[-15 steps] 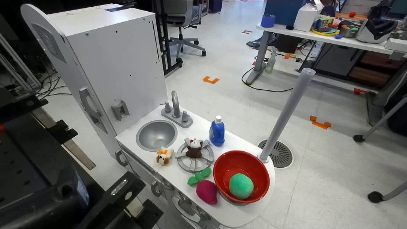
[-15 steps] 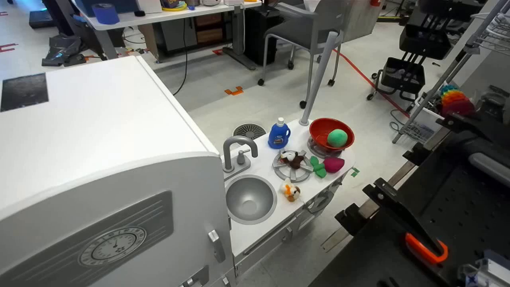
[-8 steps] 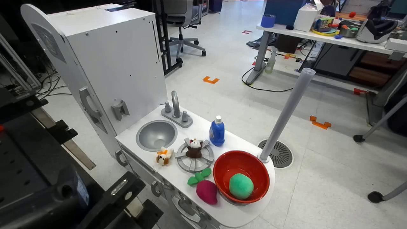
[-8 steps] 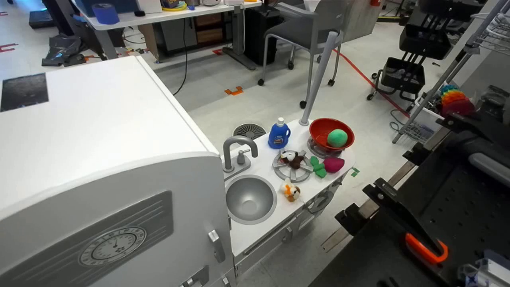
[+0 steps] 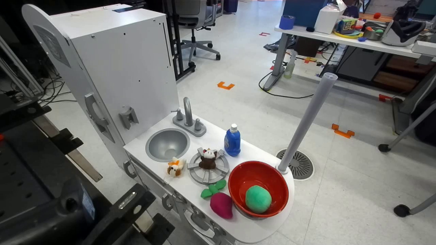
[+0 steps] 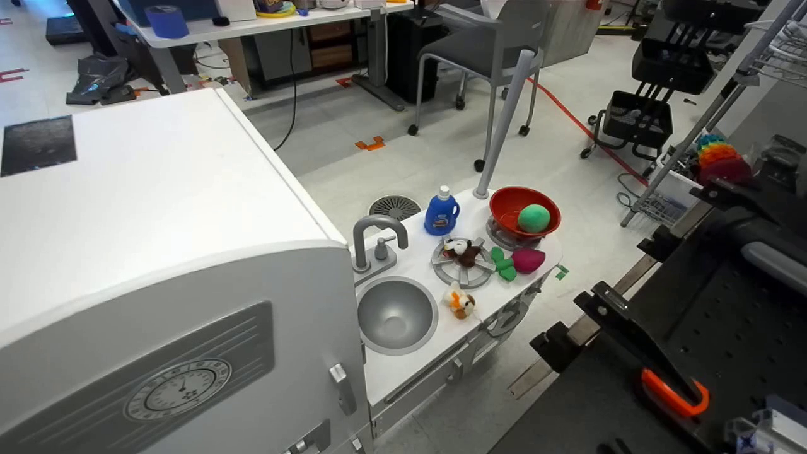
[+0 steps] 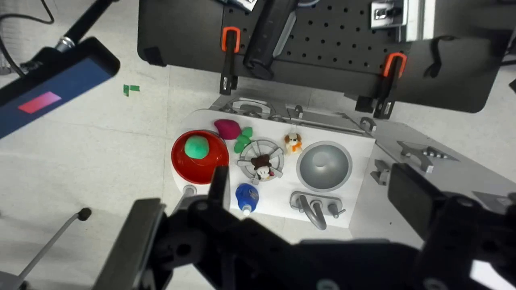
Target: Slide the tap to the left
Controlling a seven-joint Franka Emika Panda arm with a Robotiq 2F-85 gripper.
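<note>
The tap (image 5: 188, 114) is silver-grey, with an upright curved spout and small knobs on its base plate. It stands at the back of the white toy counter beside the sink in both exterior views (image 6: 359, 247). It also shows in the wrist view (image 7: 310, 213), where its spout bends toward the upper left. My gripper (image 7: 311, 177) is wide open and empty in the wrist view, its fingers (image 7: 408, 199) far apart on either side of the tap in the picture. It is high above the counter and touches nothing there. The gripper is out of view in both exterior views.
A round sink (image 5: 150, 154) lies in front of the tap. A tall white cabinet (image 5: 136, 58) rises beside it. A blue bottle (image 5: 232, 143), a burner with a plush toy (image 5: 207, 163), a red bowl (image 5: 238, 173) and a grey pole (image 5: 308, 120) stand further along.
</note>
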